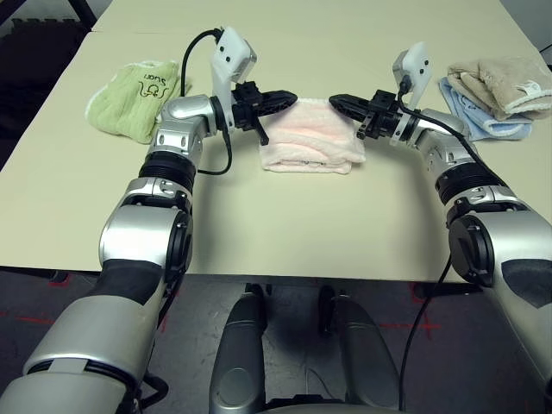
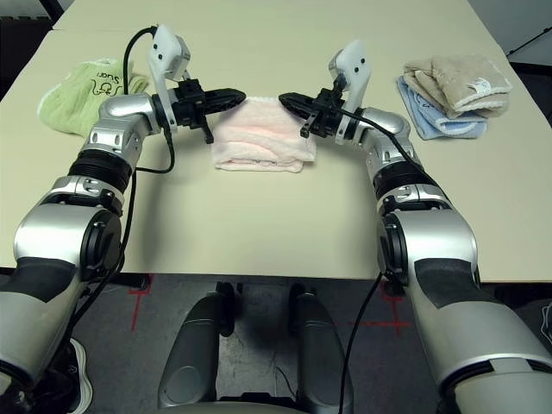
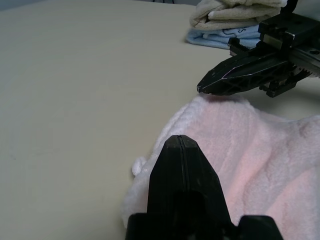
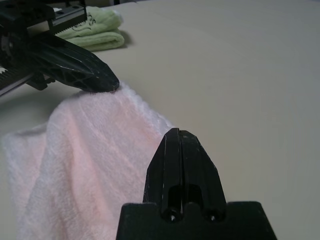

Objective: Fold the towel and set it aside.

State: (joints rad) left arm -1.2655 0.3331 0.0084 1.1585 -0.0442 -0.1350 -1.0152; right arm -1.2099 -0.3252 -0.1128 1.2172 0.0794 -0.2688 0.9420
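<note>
— What's on the table [image 1: 285, 216] right now? Count it out for me.

— I count four towels. One pale pink towel [image 1: 310, 138], folded into a thick bundle, lies mid-table between my two grippers. One light green towel [image 1: 134, 99] with printed lettering sits off to the left, well apart from the pink one. On the right there is a stack of two: a beige towel [image 1: 500, 82] lying on top of a light blue towel [image 1: 483, 116].

— And the grippers?

— Two of them, both pointing inward toward each other over the pink towel. My left gripper [image 1: 289, 97] is clenched, fingers pressed together with the pink cloth between them, its tip at the towel's left end. My right gripper [image 1: 338, 102] is likewise clamped on the cloth, its tip at the right end. A gap separates the two tips.

— Touching the cloth?

— Yes; from the wrist views each tip grips the pink towel's raised far edge.
</note>
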